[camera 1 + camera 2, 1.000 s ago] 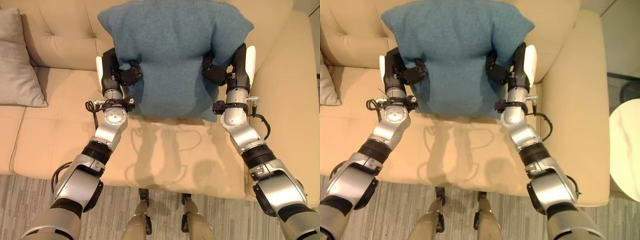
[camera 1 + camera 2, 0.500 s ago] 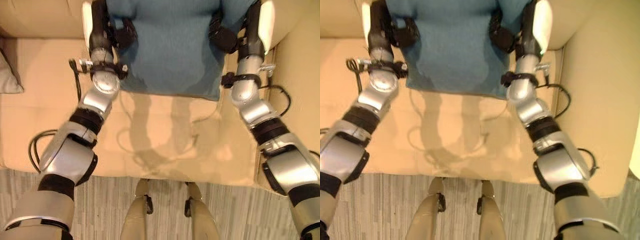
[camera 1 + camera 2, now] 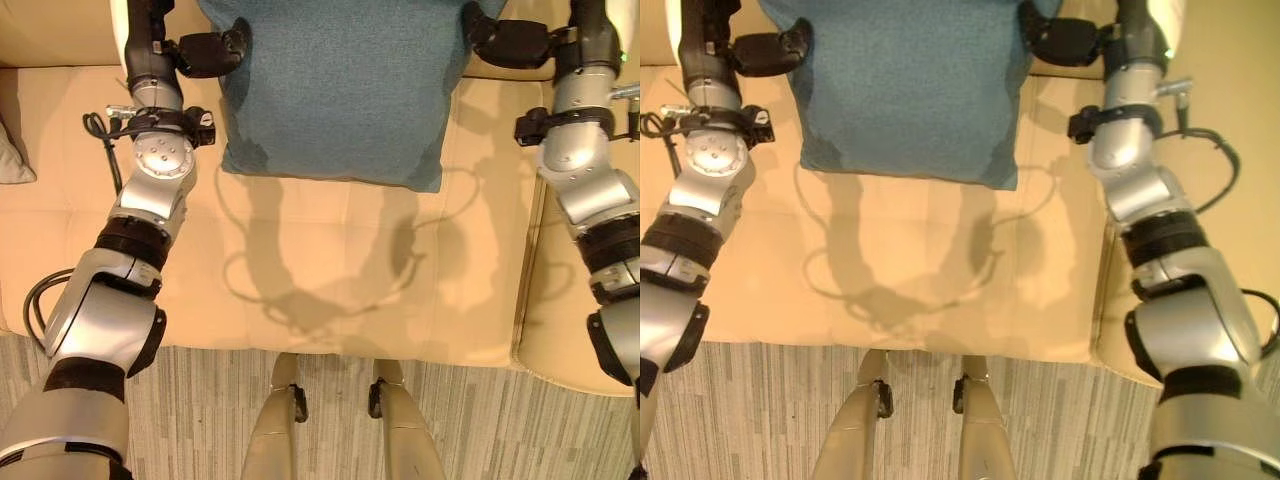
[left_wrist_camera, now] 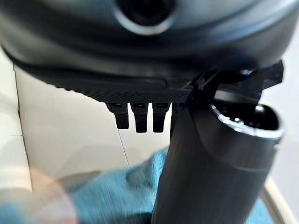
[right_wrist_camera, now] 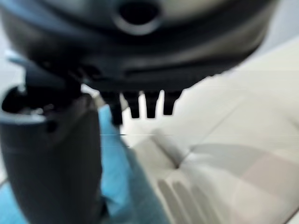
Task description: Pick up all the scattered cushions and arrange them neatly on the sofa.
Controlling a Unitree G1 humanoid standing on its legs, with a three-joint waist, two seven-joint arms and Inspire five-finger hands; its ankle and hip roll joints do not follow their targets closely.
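Grey cushion (image 3: 12, 160) peeks in at the sofa's (image 3: 330, 270) left edge. The left hand (image 3: 200, 52), fingers straight, flanks the teal cushion (image 3: 335, 85), which leans against the backrest between both hands. The right hand (image 3: 510, 42), fingers likewise straight, mirrors it. Open seat lies in front.

A teal, square, fuzzy cushion (image 3: 340, 90) leans against the cream sofa's (image 3: 330, 290) backrest, its lower edge on the seat.

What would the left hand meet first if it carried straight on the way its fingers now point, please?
Most likely the sofa backrest: the left hand reaches along the blue cushion toward it, though depth is unclear.
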